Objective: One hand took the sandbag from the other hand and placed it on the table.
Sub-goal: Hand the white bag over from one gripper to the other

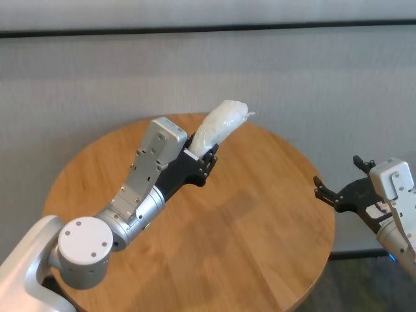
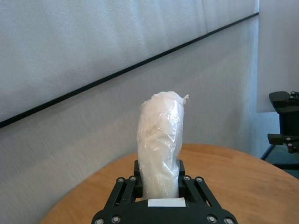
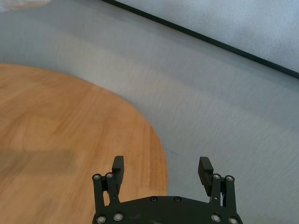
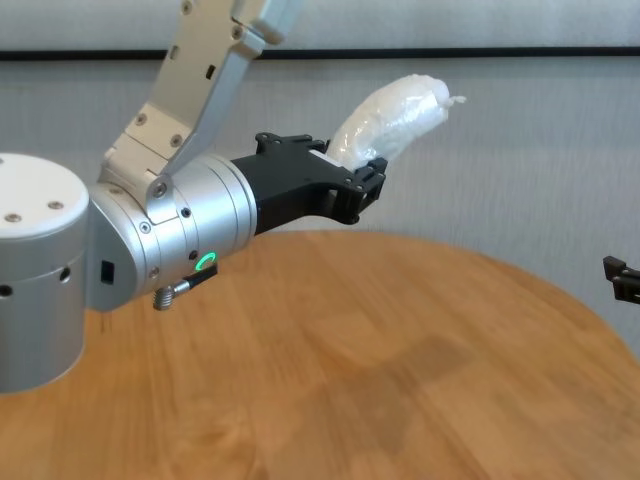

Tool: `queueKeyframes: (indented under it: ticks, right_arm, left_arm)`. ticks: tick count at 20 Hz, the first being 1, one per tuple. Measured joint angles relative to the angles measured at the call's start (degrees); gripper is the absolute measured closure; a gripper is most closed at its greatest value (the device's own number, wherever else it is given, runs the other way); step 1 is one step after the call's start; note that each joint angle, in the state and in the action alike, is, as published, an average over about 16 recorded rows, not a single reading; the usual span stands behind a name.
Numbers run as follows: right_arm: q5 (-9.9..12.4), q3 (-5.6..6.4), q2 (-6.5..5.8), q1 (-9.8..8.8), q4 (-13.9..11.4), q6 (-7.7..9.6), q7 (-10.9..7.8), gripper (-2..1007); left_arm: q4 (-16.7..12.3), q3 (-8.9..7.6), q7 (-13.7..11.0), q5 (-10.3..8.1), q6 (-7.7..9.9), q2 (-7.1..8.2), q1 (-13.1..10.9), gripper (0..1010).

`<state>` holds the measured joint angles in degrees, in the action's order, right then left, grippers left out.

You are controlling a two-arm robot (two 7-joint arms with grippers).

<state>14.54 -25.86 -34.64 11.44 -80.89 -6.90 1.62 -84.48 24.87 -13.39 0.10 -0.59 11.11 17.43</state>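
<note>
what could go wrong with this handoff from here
1. The left gripper clamps only the lower end of the sandbag, so the long free end could sag or slip when pulled.
2. The right gripper is open but off the edge of the table, far from the bag; a misjudged approach could knock it.
3. The bag is held high above the table, so a drop mid-transfer might roll off the rim.

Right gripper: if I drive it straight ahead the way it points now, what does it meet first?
Probably nothing at once. The right gripper, open, sits off the table edge; its wrist view shows the table top on the left and wall beyond. The sandbag is off to the side, in the left gripper.
</note>
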Motion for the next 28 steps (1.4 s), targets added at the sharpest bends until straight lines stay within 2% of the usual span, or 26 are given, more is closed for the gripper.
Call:
queueKeyframes:
  ticks: [15, 28]
  right_arm:
    - [0.0, 0.0, 0.0, 0.0, 0.0, 0.0, 0.0, 4]
    - [0.0, 0.0, 0.0, 0.0, 0.0, 0.0, 0.0, 4]
  left_arm:
    - [-0.78, -0.8, -3.28, -0.78, -0.21, -0.89, -0.43, 599]
    - [-1.57, -0.77, -3.11, -0.36, 0.51, -0.91, -0.73, 599]
